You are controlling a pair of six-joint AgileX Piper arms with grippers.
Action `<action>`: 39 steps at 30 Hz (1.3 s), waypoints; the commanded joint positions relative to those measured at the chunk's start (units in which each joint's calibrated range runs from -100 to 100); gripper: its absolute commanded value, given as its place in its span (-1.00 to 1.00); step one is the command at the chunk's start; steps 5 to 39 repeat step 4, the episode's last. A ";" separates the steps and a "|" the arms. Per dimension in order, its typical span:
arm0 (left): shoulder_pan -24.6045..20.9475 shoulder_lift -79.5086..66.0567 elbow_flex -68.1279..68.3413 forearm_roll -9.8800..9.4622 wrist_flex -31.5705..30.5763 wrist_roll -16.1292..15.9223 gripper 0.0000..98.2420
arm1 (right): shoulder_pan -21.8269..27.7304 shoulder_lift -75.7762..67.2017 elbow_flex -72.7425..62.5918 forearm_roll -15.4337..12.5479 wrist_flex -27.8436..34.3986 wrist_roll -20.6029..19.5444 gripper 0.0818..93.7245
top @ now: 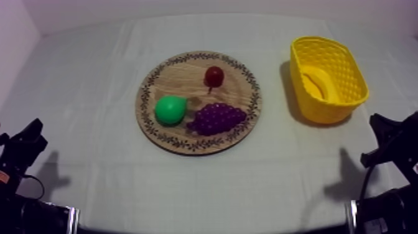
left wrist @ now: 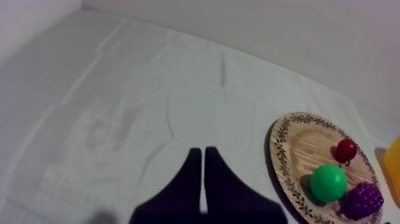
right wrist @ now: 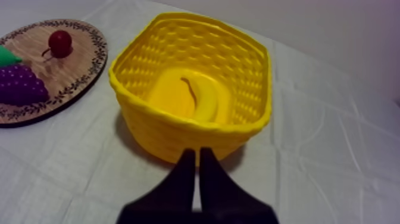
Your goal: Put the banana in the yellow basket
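Observation:
The banana (right wrist: 199,95) lies inside the yellow basket (right wrist: 178,128), which stands at the table's right (top: 329,109); the banana (top: 317,84) shows through its opening from above. On the round wooden board (top: 180,78) rest a green pear (top: 170,109), a bunch of purple grapes (top: 216,118) and a small red fruit (top: 214,76). My right gripper (right wrist: 197,156) is shut on nothing, just in front of the basket's near wall. My left gripper (left wrist: 202,155) is shut too, over bare cloth left of the board (left wrist: 297,149). Both arms sit low at the table's front corners (top: 25,146) (top: 389,140).
The grey-white cloth (top: 205,180) covers the table, with open cloth in front of the board and between board and basket. A pale wall runs along the table's far edge.

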State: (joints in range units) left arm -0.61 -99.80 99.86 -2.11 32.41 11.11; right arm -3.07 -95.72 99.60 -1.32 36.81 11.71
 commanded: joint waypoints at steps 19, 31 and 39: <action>0.00 -0.03 0.03 -0.02 0.00 0.00 -1.00 | 0.00 -0.04 0.06 0.03 0.12 0.03 -0.99; 0.00 -0.03 0.03 -0.02 0.00 0.00 -1.00 | 0.00 -0.04 0.06 0.03 0.12 0.03 -0.99; 0.00 -0.03 0.03 -0.02 0.00 0.00 -1.00 | 0.00 -0.04 0.06 0.03 0.12 0.03 -0.99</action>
